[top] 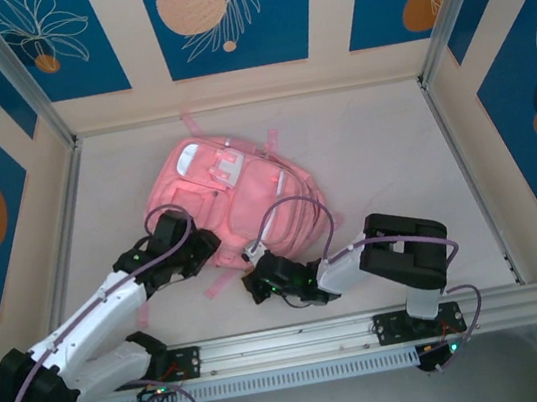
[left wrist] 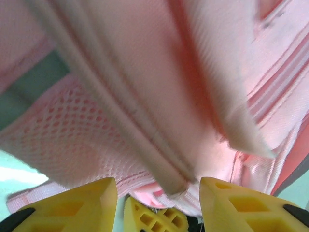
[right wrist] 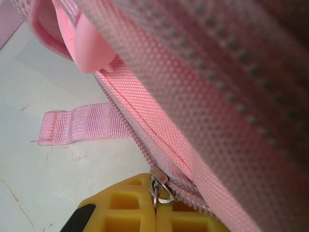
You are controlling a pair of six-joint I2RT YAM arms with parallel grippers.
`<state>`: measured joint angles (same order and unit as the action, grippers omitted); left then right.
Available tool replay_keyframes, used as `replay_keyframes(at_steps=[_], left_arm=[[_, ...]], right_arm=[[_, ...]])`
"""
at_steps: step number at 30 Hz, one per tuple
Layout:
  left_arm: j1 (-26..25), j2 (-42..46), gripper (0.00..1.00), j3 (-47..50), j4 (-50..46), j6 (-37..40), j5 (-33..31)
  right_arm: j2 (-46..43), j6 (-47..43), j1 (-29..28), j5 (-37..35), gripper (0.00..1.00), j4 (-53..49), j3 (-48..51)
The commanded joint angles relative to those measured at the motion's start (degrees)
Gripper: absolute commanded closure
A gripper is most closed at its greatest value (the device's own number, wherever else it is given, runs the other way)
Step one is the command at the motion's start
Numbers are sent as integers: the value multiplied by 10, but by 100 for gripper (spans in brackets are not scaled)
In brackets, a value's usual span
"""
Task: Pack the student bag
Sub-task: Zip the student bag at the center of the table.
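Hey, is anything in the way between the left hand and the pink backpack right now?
Nothing visible. The left hand is right against the soft pink fabric backpack, its yellow fingers apart on either side of a piped seam. The right hand is shut on the metal zipper pull.

The top external camera looks steeply down from the near edge over the whole table (top: 371,145); the 2 wrist cameras sit right against the student bag (top: 248,199), the part all 3 views share
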<state>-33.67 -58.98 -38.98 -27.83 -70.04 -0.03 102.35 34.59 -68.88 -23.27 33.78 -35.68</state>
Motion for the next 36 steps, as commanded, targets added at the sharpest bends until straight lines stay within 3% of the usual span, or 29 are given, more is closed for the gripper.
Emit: replay_keyframes(at_steps=[1,5,11,36], left_arm=[[-1,-12,55,-31,13,11,-46],[4,-39,62,-50,18,21,-49],[6,-68,100,-58,34,19,-26],[74,13,100,-36,-8,45,15]], right_arm=[[-3,13,0,21,100,25,-16],[0,14,0,23,100,29,-15],[-1,15,0,10,100,30,-3],[-60,10,17,-36,100,46,87]])
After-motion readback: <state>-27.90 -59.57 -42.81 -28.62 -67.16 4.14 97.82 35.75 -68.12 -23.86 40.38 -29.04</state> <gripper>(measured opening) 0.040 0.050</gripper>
